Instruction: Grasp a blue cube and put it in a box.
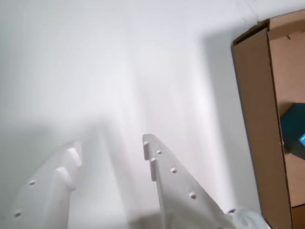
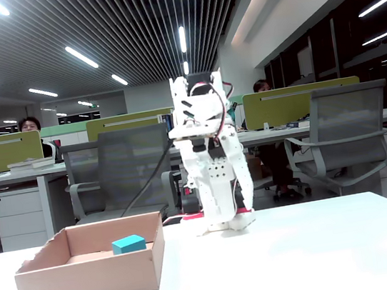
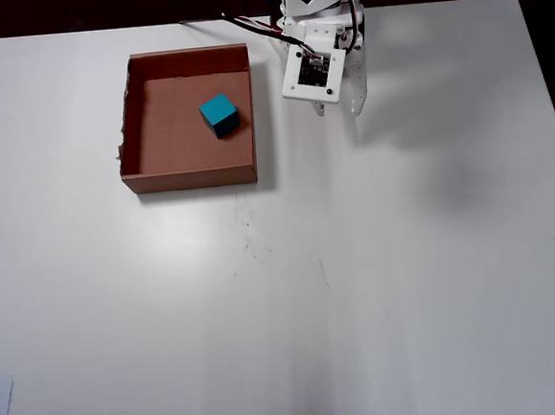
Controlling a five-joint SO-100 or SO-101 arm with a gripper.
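- The box (image 3: pixel 191 179) sits toward the far left part of the white table (image 3: pixel 379 276) in the overhead view, close to the far edge, tan cardboard with low walls.
- Its left wall is ragged near the near-left corner in that view, torn and uneven.
- Inside it, one thing only: the blue cube (image 3: pixel 219 115), lying on the floor of the box toward the right side, clear of the walls.
- From the fixed view the cube (image 2: pixel 129 243) shows just above the box's front wall (image 2: pixel 90 281), right of centre.
- The wrist view catches a sliver of the cube (image 1: pixel 294 131) at the right edge, down inside the box (image 1: pixel 259 124).
- Now the gripper (image 1: pixel 110 155): fingers spread apart, released, nothing between them, only bare table below.
- In the overhead view the gripper (image 3: pixel 337 107) is folded back at the arm's base by the table's far edge, just right of the box's far right corner.
- The fixed view shows the white arm (image 2: pixel 212 164) tucked upright behind the box's right end.
- Cube and gripper are apart: the box's right wall stands between them, and the cube lies to the gripper's left in the overhead view.
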